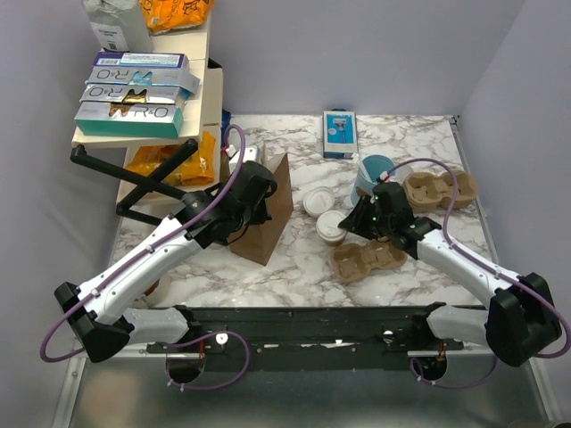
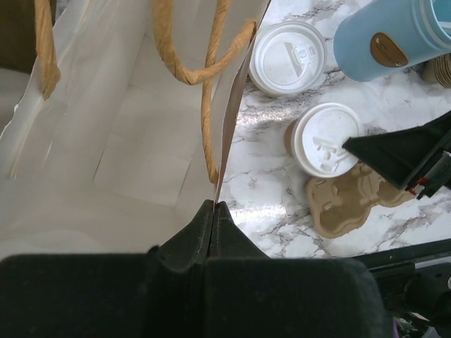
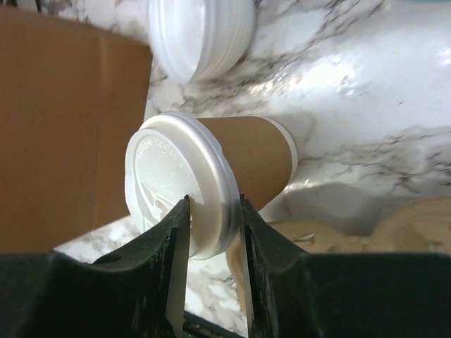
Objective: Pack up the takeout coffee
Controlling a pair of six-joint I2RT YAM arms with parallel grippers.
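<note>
Right claw [image 3: 211, 208] grips the cup [image 3: 246, 158] by the rim of its lid [image 3: 165, 176], with a finger pressed on each side. Cup stands upright on the table [image 3: 366, 105], between the bag [image 2: 127, 141] and a carrier [image 1: 370, 260], just beside the carrier. Left claw [image 2: 213, 208] is clenched on the bag's top edge.

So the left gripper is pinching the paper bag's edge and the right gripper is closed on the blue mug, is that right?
Not quite: the right gripper is on the white lid of the takeout coffee, not the blue mug, as the right wrist view shows. The left gripper does pinch the paper bag by its edge.
</note>
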